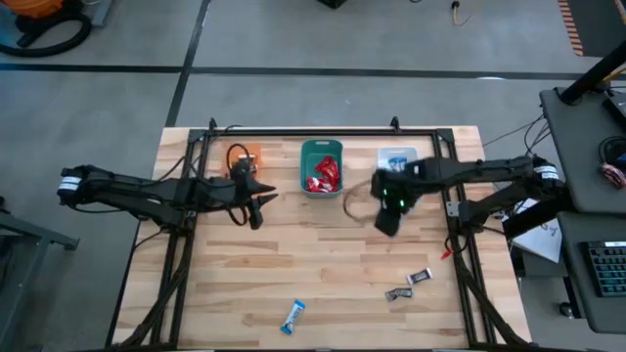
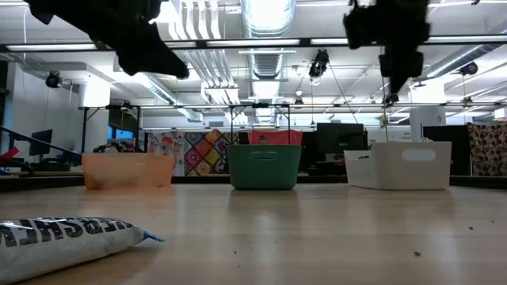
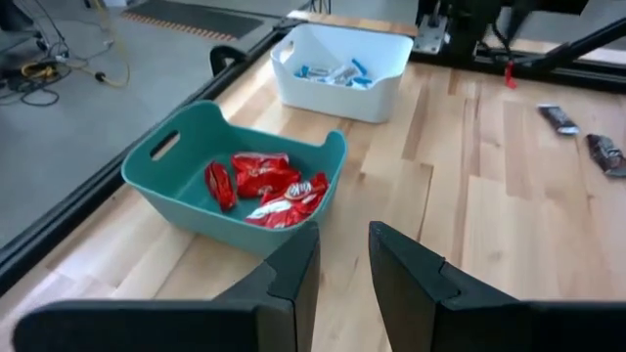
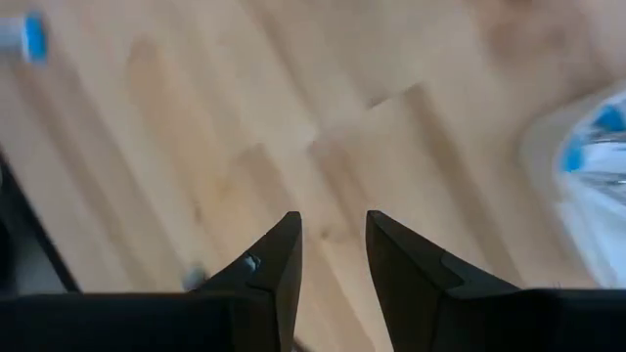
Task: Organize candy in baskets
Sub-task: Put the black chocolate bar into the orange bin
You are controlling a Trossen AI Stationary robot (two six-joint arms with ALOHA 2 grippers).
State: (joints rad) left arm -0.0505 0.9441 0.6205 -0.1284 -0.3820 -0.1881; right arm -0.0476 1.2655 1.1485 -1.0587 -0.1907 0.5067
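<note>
Three baskets line the table's (image 1: 323, 264) far edge: orange basket (image 1: 245, 156), teal basket (image 1: 322, 166) holding red candies (image 3: 262, 183), whitish basket (image 3: 342, 70) with blue-and-white ones. The left hand (image 3: 342, 264) hovers just beside the teal basket, fingers slightly apart, empty. The right hand (image 4: 333, 254), near the whitish basket, seems likewise parted and empty. A blue-and-white candy (image 1: 293, 316) and two dark candies (image 1: 409, 286) lie near the front edge
</note>
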